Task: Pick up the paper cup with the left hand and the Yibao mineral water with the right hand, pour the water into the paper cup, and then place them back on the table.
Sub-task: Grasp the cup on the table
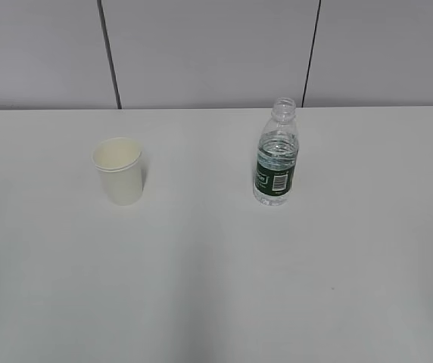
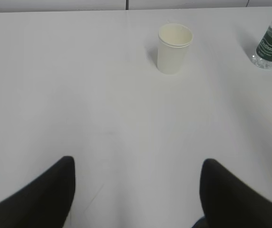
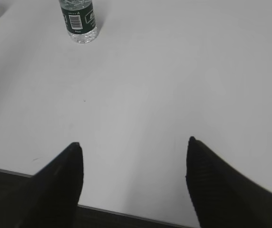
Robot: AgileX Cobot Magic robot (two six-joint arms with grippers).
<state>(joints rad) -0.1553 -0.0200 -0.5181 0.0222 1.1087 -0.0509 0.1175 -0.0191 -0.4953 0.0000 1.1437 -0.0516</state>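
With fingers spread apart and holding nothing, the left hand (image 2: 136, 190) and right hand (image 3: 133, 175) hover over the table's (image 1: 216, 302) near edge; farther back, the paper cup (image 1: 118, 170) and Yibao mineral water (image 1: 276, 155) stand upright, well apart.

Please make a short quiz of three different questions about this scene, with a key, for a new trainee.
1. True or false: the Yibao mineral water has its cap on.
2. What stands left of the bottle in the exterior view?
A. a glass
B. the paper cup
C. a bowl
3. Fill in: both the left pincer and the right pincer are ___ and hold nothing.

Key:
1. False, the neck is uncapped.
2. B
3. open
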